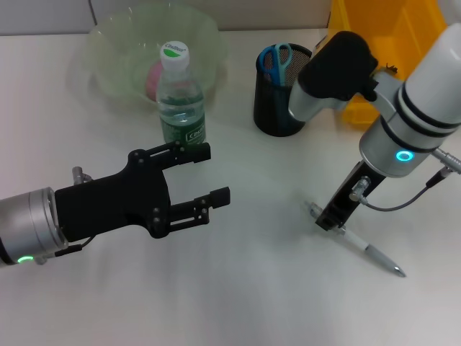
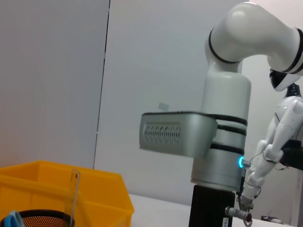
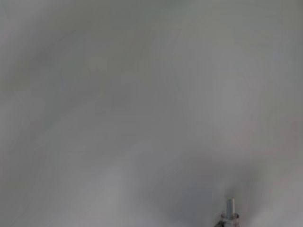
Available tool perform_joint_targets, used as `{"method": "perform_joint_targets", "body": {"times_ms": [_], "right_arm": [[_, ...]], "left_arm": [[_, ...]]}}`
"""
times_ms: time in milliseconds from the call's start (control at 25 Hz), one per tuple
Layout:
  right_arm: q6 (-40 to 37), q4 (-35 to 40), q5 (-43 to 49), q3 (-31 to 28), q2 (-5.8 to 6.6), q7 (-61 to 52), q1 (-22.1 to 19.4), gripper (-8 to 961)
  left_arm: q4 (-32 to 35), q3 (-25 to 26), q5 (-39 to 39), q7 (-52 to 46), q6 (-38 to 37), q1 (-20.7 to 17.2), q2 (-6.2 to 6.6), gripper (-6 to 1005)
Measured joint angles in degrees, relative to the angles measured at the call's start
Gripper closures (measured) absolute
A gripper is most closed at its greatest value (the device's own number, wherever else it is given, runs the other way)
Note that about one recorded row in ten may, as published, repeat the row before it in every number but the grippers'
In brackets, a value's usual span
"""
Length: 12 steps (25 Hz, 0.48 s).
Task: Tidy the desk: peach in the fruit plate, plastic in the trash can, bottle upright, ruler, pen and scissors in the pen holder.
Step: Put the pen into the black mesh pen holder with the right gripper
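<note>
A grey-white pen (image 1: 364, 249) lies on the white desk at the right. My right gripper (image 1: 329, 218) is lowered onto its far-left end. My left gripper (image 1: 215, 174) hovers open and empty, just in front of the upright green-capped bottle (image 1: 180, 104). Behind the bottle, a pink peach (image 1: 153, 79) rests in the clear fruit plate (image 1: 115, 43). Blue scissors (image 1: 276, 59) stand in the black mesh pen holder (image 1: 277, 108). In the left wrist view a clear ruler (image 2: 75, 191) rises from the pen holder (image 2: 42, 221). The plastic is out of view.
A yellow trash can (image 1: 392, 36) stands at the back right, beside the pen holder, and shows again as a yellow bin (image 2: 94, 198) in the left wrist view. The right arm's elbow (image 1: 338, 68) hangs over the holder's right side.
</note>
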State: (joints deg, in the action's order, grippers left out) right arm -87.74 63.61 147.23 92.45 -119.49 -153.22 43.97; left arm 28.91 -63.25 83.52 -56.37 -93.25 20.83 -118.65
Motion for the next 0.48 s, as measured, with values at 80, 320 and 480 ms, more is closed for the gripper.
{"method": "perform_joint_targets", "body": {"times_ms": [80,320,480], "right_arm": [[0.0,2.1,-1.2,-1.5,0.09,1.0,-1.6,780],[-0.4,6.6,-5.6,-9.5,0.15,5.6,-6.1,781],[-0.6,8.9,-8.9,-15.3,0.14,9.4,-8.8,781]], "left_arm": [[0.0,0.0,0.0,0.0,0.0,0.0,0.0,275],[0.0,0.2,0.0,0.0,0.0,0.0,0.0,275],[0.0,0.4,-0.1,0.0,0.1,-0.1,0.0,274]]}}
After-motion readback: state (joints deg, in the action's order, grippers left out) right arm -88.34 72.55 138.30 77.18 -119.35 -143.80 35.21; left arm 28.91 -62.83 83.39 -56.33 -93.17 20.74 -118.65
